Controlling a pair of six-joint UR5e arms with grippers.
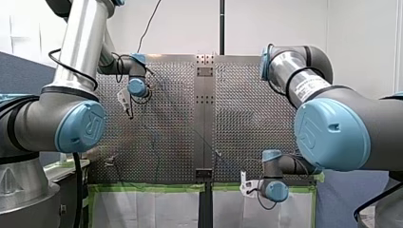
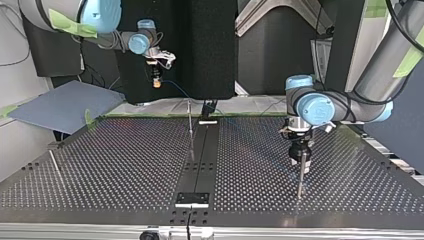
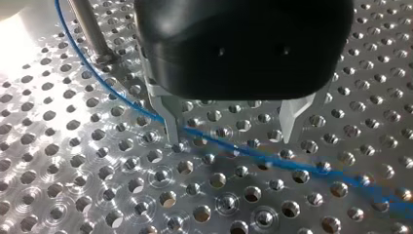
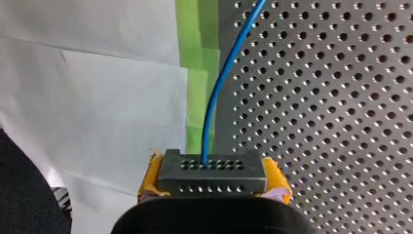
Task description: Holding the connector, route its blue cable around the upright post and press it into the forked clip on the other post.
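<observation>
Connector (image 4: 213,168) in right tool (image 4: 214,178) | left tool (image 3: 233,134) spread, apparently over cable (image 3: 272,158)

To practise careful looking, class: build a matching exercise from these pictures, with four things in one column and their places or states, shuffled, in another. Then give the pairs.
Things:
1 connector
2 blue cable
3 left gripper
4 green tape

Places or states:
A open, above the cable
B along the table's edge
C clamped between yellow pads
D runs out of the connector

Pairs: 1-C; 2-D; 3-A; 4-B
</observation>
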